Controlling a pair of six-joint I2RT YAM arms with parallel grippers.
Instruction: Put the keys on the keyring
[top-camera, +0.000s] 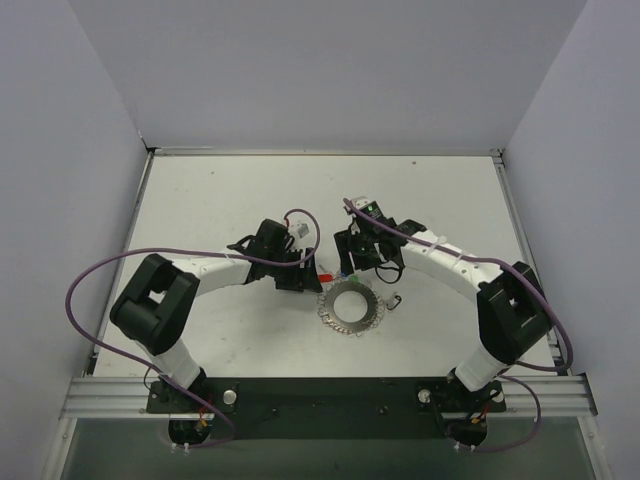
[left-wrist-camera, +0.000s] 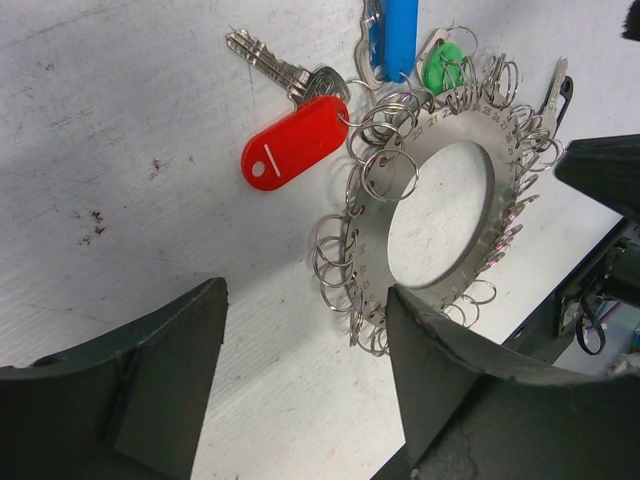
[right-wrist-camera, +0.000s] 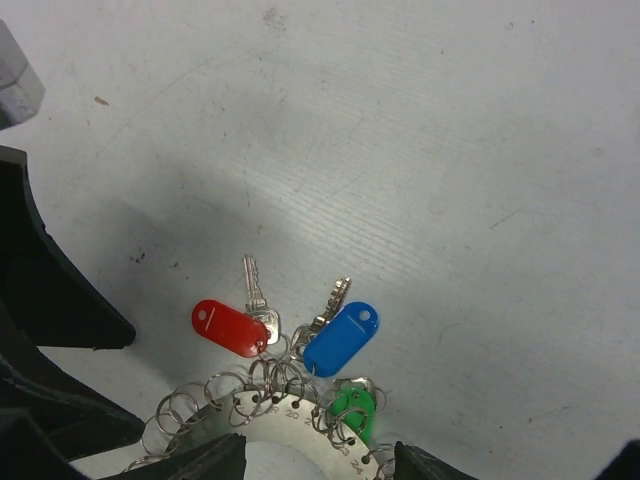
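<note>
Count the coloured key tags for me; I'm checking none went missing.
3: the red tag, blue tag and green tag, side by side at the far rim of the keyring. Others may be hidden.

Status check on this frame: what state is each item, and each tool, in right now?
keyring: lying flat, not gripped.
red-tagged key: lying flat, hooked on the keyring's rim.
blue-tagged key: lying flat, hooked on the keyring's rim.
green tag: lying among the rim's small loops; attachment unclear.
left tool: open, empty.
right tool: open, empty.
</note>
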